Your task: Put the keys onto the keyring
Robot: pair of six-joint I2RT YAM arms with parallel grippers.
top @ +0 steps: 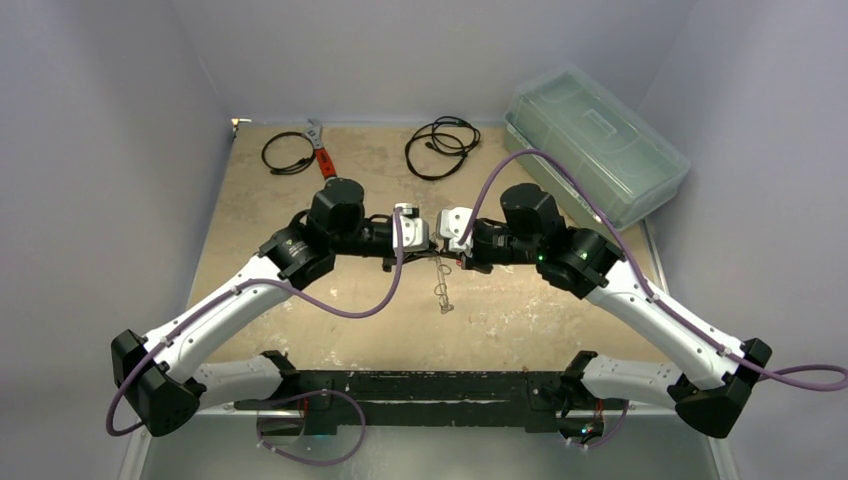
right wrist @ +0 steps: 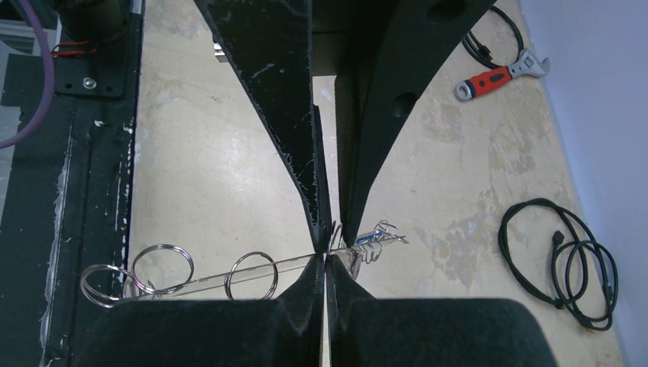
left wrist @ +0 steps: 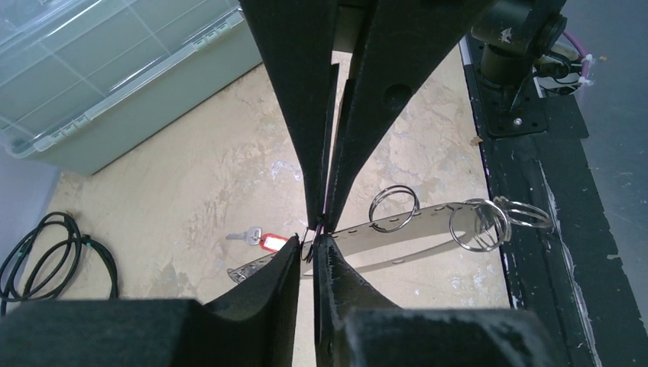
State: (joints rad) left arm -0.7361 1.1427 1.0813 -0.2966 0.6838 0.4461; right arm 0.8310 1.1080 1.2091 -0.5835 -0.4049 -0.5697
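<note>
Both grippers meet tip to tip above the table's middle. A thin wire keyring (right wrist: 334,232) stands up from a clear perforated strip (left wrist: 428,222) that is held off the table. My right gripper (right wrist: 326,258) is shut, pinching the strip's edge at the foot of the ring. My left gripper (left wrist: 312,243) has its jaws nearly together, with the keyring's wire (left wrist: 307,248) in the slit. One of the keys, with a red tag (left wrist: 260,240), lies on the table below. A blue-headed key (right wrist: 374,241) hangs at the strip's end. Spare split rings (right wrist: 163,245) thread the strip further along.
A lidded plastic box (top: 595,140) stands at the back right. A red-handled wrench (top: 320,150) and two black cable coils (top: 440,148) (top: 288,152) lie at the back. The black base rail (top: 420,385) runs along the near edge.
</note>
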